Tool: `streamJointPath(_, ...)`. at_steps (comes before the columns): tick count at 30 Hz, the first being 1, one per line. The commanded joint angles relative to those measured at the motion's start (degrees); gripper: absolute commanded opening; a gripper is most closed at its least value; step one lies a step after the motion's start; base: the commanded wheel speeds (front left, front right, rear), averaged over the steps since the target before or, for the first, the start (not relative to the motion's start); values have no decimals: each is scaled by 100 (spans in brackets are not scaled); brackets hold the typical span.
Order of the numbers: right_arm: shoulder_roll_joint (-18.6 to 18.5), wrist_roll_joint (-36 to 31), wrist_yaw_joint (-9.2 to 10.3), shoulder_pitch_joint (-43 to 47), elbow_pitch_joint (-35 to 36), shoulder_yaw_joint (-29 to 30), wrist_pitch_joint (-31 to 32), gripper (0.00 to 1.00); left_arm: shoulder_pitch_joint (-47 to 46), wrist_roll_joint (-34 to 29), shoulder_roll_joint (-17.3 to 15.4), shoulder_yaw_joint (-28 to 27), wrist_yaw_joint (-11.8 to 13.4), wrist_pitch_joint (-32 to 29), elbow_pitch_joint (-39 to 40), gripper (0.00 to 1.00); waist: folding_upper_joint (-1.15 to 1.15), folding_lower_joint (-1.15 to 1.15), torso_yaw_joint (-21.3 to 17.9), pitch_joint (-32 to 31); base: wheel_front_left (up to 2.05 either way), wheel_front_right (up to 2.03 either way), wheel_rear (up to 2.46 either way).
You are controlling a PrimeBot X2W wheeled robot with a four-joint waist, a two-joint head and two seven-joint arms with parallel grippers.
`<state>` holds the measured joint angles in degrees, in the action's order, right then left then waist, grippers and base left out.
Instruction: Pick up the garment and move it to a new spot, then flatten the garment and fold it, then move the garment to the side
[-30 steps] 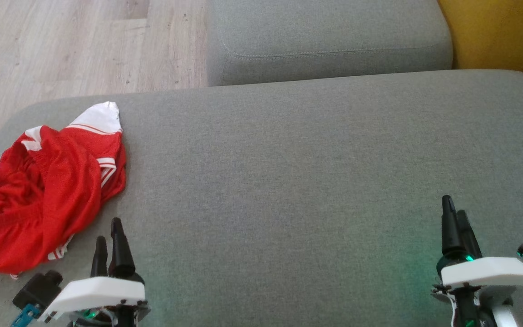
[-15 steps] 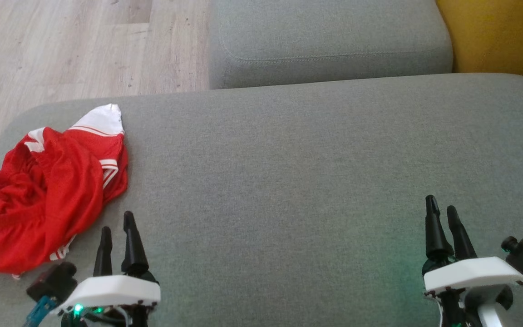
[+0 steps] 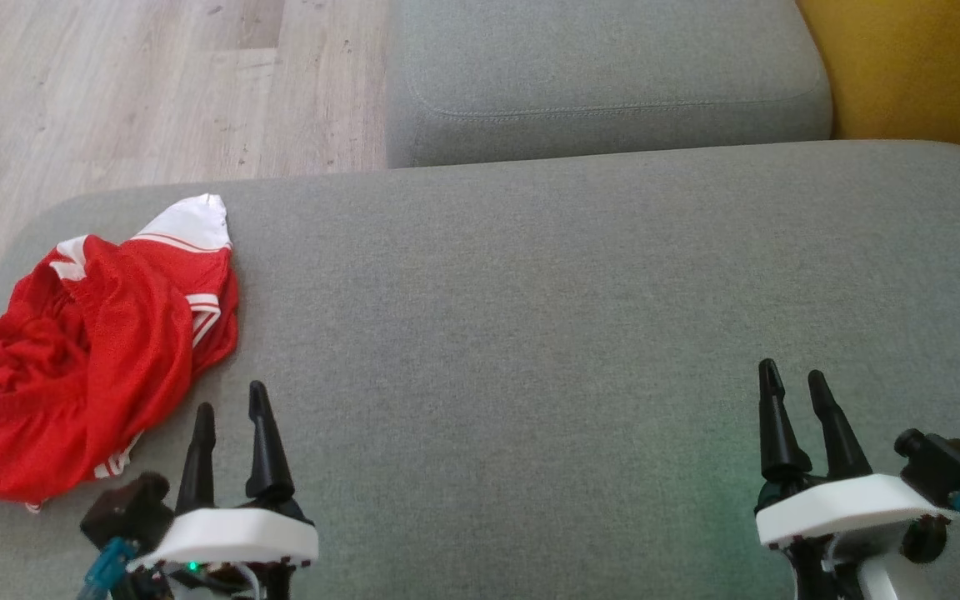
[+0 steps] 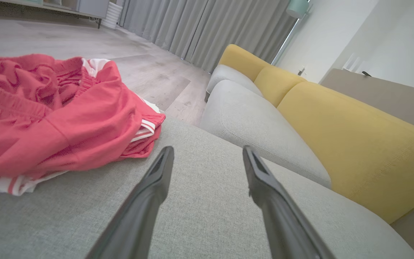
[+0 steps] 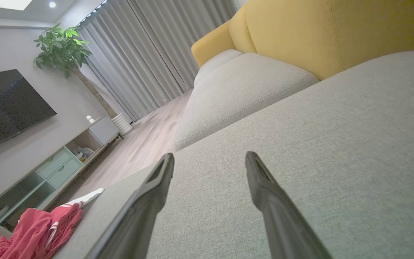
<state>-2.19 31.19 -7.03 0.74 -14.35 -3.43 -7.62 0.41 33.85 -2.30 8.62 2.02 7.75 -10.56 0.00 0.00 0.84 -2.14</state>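
The garment [image 3: 88, 358] is a crumpled pair of red shorts with white trim, lying at the left end of the grey sofa cushion [image 3: 530, 317]. In the left wrist view the garment [image 4: 49, 118] sits just left of my fingers, apart from them. My left gripper [image 3: 232, 398] [image 4: 207, 153] hovers open near the front edge, a little right of the shorts, holding nothing. My right gripper [image 3: 792, 373] [image 5: 208, 158] stands open at the front right, far from the garment [image 5: 38, 230], which appears small at that view's lower left.
A second grey cushion [image 3: 605, 75] lies behind the main one, with a yellow backrest [image 3: 913, 67] at the right. Wooden floor [image 3: 138, 92] runs past the cushion's left and far edge. A TV cabinet [image 5: 49, 165] and a potted plant [image 5: 63, 46] stand across the room.
The head view has shifted slightly. Both grippers have drifted: the left one to the right and the right one to the left, with their fingers now seen more spread apart. The garment lies as before.
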Motion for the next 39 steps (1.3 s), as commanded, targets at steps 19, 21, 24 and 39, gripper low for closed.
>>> streamJointPath(19,-60,-1578,-39,-51,133,-227,-395,100,-119,-1501,-51,198,187,385,309,100,0,0,-5,-102,0,0,0)
streamJointPath(21,-61,-1731,-40,-47,138,-252,-429,100,-110,-1619,-51,214,205,418,307,100,0,0,1,-107,0,0,0)
streamJointPath(24,-62,-1963,-41,-39,148,-277,-480,100,-104,-1776,-52,235,231,469,288,100,0,0,12,-114,0,0,0)
streamJointPath(39,-68,-3021,-46,0,111,-237,-733,100,-105,-2759,-57,376,409,720,152,100,0,0,29,-135,0,0,0)
